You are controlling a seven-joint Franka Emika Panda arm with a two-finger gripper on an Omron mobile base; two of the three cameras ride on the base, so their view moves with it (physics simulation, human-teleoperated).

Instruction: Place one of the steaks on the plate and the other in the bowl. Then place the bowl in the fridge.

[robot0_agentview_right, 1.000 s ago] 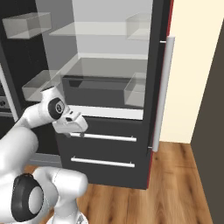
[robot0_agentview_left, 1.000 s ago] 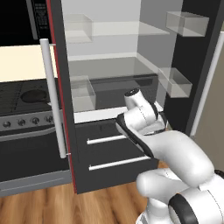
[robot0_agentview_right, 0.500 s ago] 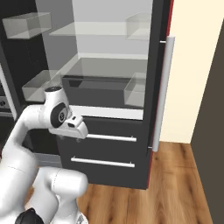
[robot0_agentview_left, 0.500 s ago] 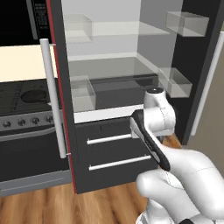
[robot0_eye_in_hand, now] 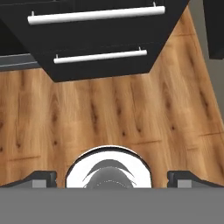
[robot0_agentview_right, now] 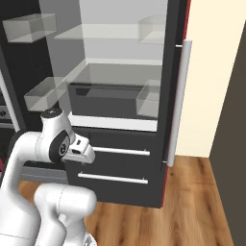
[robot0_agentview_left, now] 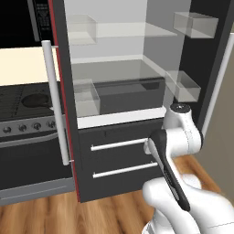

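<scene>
— What moved?
— I've swung the arm right and folded it low; the gripper (robot0_eye_in_hand: 112, 179) looks down at floorboards, jaws wide, empty.
— The bowl?
— Can't find it; the tall dark fridge (robot0_agentview_left: 123, 137) stands open, shelves bare.

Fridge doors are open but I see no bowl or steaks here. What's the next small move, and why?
Probably raise and swing the hand back toward the stove side: the open gripper is empty and points at the wood floor, while the fridge shelves hold no bowl.
</scene>
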